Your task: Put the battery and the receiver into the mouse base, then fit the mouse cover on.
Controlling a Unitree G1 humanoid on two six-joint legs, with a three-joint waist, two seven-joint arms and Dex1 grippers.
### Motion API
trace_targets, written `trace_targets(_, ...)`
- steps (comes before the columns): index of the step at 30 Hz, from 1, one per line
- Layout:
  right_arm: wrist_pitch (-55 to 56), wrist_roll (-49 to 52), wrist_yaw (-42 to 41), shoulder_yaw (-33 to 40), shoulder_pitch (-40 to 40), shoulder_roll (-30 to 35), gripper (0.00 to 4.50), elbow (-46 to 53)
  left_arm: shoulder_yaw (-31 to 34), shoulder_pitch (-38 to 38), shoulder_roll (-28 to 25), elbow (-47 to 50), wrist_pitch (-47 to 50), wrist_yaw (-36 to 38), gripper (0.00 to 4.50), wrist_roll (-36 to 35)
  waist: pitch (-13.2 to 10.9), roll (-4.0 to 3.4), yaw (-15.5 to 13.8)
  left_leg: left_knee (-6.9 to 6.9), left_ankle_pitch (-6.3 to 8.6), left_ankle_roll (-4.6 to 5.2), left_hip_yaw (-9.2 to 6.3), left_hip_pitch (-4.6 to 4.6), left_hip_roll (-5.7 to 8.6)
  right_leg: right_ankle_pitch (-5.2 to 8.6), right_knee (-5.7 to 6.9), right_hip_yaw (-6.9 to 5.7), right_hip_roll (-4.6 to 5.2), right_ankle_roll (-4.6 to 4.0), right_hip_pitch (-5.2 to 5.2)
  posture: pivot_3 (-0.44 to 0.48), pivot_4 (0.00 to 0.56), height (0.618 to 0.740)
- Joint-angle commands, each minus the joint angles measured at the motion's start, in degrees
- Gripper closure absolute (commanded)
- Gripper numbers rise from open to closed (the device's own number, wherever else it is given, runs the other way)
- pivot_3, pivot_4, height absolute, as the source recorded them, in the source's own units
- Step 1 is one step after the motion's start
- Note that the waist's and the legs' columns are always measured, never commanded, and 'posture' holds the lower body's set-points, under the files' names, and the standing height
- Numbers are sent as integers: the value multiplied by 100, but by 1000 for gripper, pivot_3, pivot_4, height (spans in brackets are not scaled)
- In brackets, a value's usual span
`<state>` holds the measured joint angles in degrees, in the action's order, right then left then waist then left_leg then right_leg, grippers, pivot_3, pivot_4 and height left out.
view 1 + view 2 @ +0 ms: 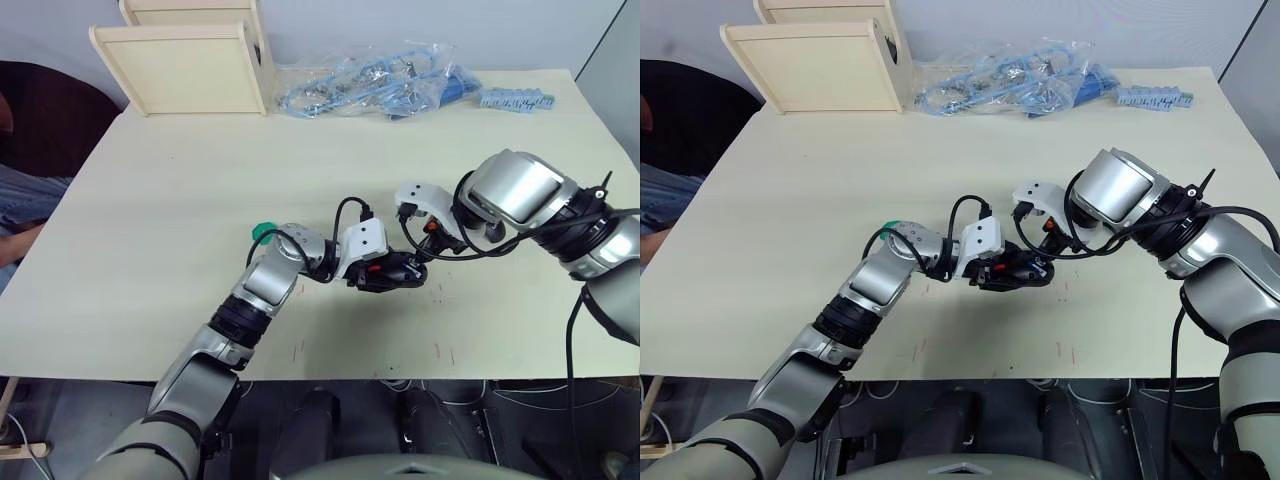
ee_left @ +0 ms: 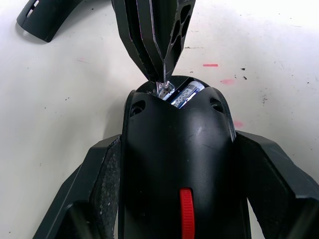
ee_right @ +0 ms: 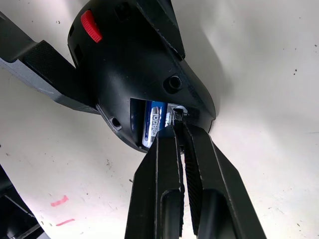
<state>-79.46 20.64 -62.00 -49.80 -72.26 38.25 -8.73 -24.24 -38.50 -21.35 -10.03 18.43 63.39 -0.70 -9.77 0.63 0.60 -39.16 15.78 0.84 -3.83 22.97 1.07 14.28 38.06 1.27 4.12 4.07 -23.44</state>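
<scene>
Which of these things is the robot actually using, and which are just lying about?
In use: mouse base, battery, receiver, cover, left fingers, right fingers.
Lying about: green disc, wooden boxes, bags of blue parts.

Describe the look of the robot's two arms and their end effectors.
Both arms are silver-grey metal with black joints and looping black cables. Each wrist carries a white housing. The left end effector and right end effector each have two black fingers, wedge-shaped, with ribbed inner pads.
</scene>
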Motion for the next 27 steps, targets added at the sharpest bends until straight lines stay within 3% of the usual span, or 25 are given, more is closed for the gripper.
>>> trace_targets(1, -44, -163, 71, -71, 70, 116, 4500, 146, -127, 82, 66, 12, 26, -27, 1642, 62, 0, 0, 0, 0, 0, 0, 0, 0, 0, 0, 0, 0, 0, 0, 0, 0, 150, 740)
trace_targets(27, -406, -193, -13, -244, -202, -261, 4500, 44, -119, 119, 133, 60, 66, -91, 1642, 81, 24, -8, 18, 1, 0, 0, -2, -6, 0, 0, -1, 0, -1, 0, 4, 0, 150, 740)
